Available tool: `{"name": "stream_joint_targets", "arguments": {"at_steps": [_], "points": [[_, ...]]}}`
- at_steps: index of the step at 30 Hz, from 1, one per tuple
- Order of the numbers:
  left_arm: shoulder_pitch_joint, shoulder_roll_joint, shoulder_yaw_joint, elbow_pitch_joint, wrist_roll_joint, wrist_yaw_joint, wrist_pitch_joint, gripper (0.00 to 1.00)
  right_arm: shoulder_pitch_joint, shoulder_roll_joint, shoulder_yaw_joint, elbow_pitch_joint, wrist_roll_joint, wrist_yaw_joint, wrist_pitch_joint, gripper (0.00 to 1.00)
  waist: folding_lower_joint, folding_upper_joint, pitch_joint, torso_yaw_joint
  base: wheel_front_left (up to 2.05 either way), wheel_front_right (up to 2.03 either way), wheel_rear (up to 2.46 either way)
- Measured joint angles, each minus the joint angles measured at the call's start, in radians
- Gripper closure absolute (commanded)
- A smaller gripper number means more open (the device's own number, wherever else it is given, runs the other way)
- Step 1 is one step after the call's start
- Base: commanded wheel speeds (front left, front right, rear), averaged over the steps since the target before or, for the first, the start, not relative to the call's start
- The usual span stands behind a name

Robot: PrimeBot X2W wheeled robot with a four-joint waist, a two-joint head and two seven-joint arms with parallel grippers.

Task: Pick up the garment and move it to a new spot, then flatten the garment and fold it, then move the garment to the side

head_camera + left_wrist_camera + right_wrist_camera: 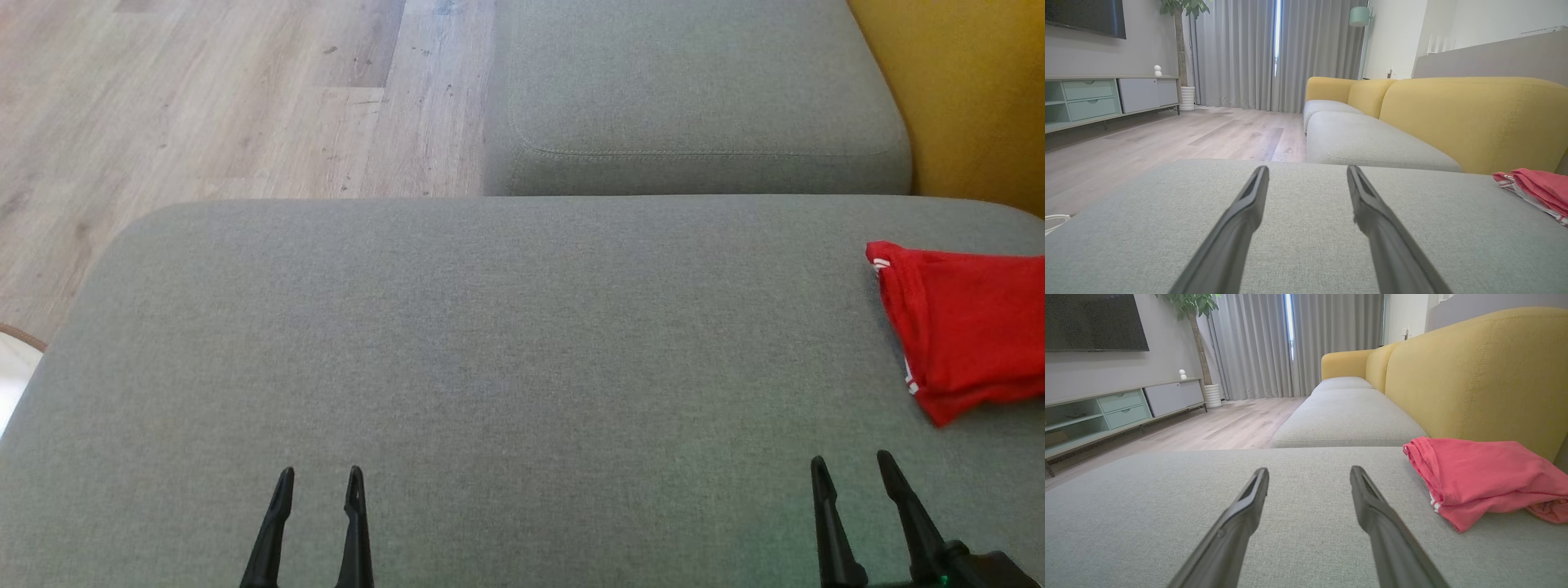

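We see the garment (967, 327), red with thin white stripes at its edge. It is folded into a loose bundle and lies on the wide grey cushion (490, 327) at the far right, partly cut off by the frame edge in the head view. In the right wrist view it sits just in front of the yellow backrest (1474, 375); we can't tell if they touch.

Left gripper (320, 474) is at the lower left of the head view, fingers spread and released, nothing between them. It is over bare cushion fabric, well apart from the garment.

Right gripper (851, 459) is at the lower right, fingers also spread and released, holding nothing. The garment is near it, ahead and to its right, not touching. We can't tell whether either gripper's fingertips rest on the fabric.

Beyond the wide cushion we see a second grey seat cushion (694, 82) butted against its far edge. A light wood floor (204, 98) is to the left.

In the wrist views we note grey curtains (1237, 53), a low cabinet (1086, 98) with pale green drawers, a dark TV (1090, 322) on the wall, a potted plant (1188, 302) and a mint lamp (1357, 16).
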Motion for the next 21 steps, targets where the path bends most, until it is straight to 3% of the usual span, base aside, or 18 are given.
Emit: {"name": "stream_joint_targets", "arguments": {"at_steps": [14, 15, 21], "points": [[0.0, 0.0, 0.007, 0.014, 0.041, -0.013, 0.0, 0.0, 0.0, 0.0, -0.011, -0.002, 0.02, 0.0, 0.0, 0.0, 0.0001, 0.0, -0.007, 0.001, 0.0, 0.0, 0.0], [0.0, 0.0, 0.007, 0.016, 0.041, -0.012, 0.0, 1.0, 0.0, 0.0, -0.011, 0.001, 0.02, 0.0, 0.0, 1.0, 0.0001, 0.0, -0.007, 0.001, 0.0, 0.0, 0.0], [0.023, 0.0, 0.004, 0.121, 0.04, -0.012, 0.0, 1.0, 0.007, 0.0, -0.007, 0.109, 0.02, 0.0, 0.005, 1.0, 0.0001, 0.0, -0.007, 0.0, 0.0, 0.0, 0.0]]}}
